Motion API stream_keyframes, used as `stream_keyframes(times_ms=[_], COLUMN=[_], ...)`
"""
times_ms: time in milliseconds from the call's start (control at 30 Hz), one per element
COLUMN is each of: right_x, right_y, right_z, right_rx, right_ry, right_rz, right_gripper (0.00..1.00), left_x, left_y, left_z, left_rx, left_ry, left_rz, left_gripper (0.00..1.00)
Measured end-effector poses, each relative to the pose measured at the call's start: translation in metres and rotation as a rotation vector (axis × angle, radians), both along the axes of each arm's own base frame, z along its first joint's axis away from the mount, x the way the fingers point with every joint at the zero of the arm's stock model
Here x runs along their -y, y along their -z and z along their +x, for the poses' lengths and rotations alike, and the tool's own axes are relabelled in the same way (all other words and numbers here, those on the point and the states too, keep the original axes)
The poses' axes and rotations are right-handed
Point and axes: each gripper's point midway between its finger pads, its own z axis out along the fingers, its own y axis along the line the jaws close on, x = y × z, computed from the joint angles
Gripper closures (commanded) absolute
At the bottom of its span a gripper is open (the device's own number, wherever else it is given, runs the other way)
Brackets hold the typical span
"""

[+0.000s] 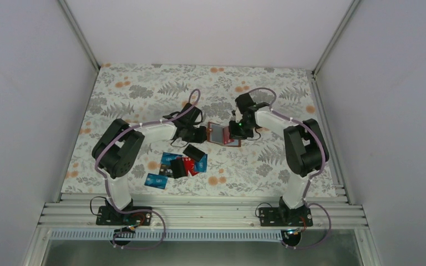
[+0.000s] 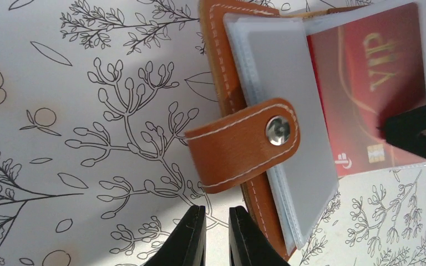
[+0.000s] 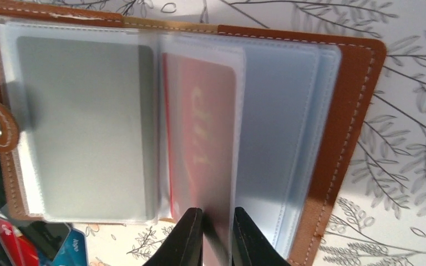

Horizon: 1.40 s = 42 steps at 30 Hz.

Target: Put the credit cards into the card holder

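Note:
The brown card holder [image 1: 223, 134] lies open on the flowered cloth between both arms. Its snap strap [image 2: 238, 144] and clear sleeves show in the left wrist view, and a red VIP card [image 2: 366, 83] sits in one sleeve. My left gripper [image 2: 216, 238] is at the holder's left edge, jaws a narrow gap apart and empty. My right gripper [image 3: 217, 238] stands over the sleeve leaf with the red card [image 3: 202, 138], jaws slightly apart astride its lower edge. The loose credit cards [image 1: 182, 164], blue, red and black, lie nearer the arms' bases.
One blue card [image 1: 156, 180] lies apart at the front left of the pile. Some loose cards [image 3: 61, 249] show beside the holder's lower left corner. White walls enclose the table on three sides. A metal rail [image 1: 211, 210] runs along the near edge.

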Motion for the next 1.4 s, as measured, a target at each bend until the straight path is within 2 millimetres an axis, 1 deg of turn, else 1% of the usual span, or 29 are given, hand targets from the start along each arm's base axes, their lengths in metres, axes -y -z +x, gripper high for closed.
stream_keyframes(times_ms=[133, 233, 333, 367, 567, 633, 733, 867, 933, 1000, 1100, 1133, 1167, 1267, 1333, 1400], right_x=[-0.010, -0.017, -0.026, -0.030, -0.055, -0.060, -0.064, -0.070, -0.073, -0.076, -0.078, -0.079, -0.079, -0.077, -0.074, -0.073], right_y=[0.005, 0.008, 0.004, 0.001, -0.018, -0.019, -0.014, -0.014, -0.018, -0.020, -0.022, -0.024, -0.025, -0.034, -0.044, -0.054], right_z=[0.000, -0.001, 0.000, 0.002, 0.011, 0.013, 0.016, 0.021, 0.023, 0.024, 0.026, 0.028, 0.029, 0.029, 0.026, 0.022], right_rx=[-0.013, -0.025, -0.025, -0.019, 0.007, 0.004, -0.009, -0.011, -0.003, 0.002, 0.009, 0.017, 0.025, 0.060, 0.090, 0.122], right_ry=[-0.018, -0.032, -0.038, -0.042, -0.062, -0.066, -0.069, -0.074, -0.081, -0.087, -0.092, -0.094, -0.096, -0.103, -0.110, -0.124], right_rz=[-0.041, -0.056, -0.053, -0.048, 0.026, 0.041, 0.049, 0.064, 0.078, 0.095, 0.115, 0.123, 0.129, 0.151, 0.170, 0.201], right_gripper=[0.74, 0.68, 0.57, 0.55, 0.51, 0.50, 0.50, 0.50, 0.50, 0.50, 0.50, 0.50, 0.50, 0.49, 0.47, 0.46], left_x=[0.001, 0.004, 0.006, 0.007, 0.013, 0.014, 0.014, 0.007, 0.001, -0.005, -0.015, -0.019, -0.020, -0.029, -0.037, -0.048], left_y=[0.000, 0.006, 0.012, 0.014, 0.015, 0.015, 0.014, 0.012, 0.007, -0.002, -0.022, -0.033, -0.036, -0.057, -0.064, -0.064], left_z=[0.000, 0.000, 0.000, -0.001, 0.000, 0.000, 0.000, 0.000, -0.003, -0.004, -0.005, -0.004, -0.003, -0.003, -0.008, -0.018], left_rx=[0.000, -0.010, -0.021, -0.026, -0.027, -0.027, -0.025, -0.013, -0.006, 0.015, 0.060, 0.084, 0.090, 0.137, 0.150, 0.143], left_ry=[0.013, 0.029, 0.046, 0.050, 0.077, 0.080, 0.081, 0.067, 0.057, 0.044, 0.025, 0.013, 0.009, -0.015, -0.028, -0.040], left_rz=[-0.008, -0.008, -0.006, -0.005, -0.023, -0.027, -0.027, -0.008, 0.006, 0.015, 0.020, 0.022, 0.023, 0.031, 0.042, 0.064], left_gripper=[0.86, 0.87, 0.87, 0.87, 0.87, 0.87, 0.87, 0.86, 0.82, 0.80, 0.73, 0.70, 0.68, 0.65, 0.62, 0.58])
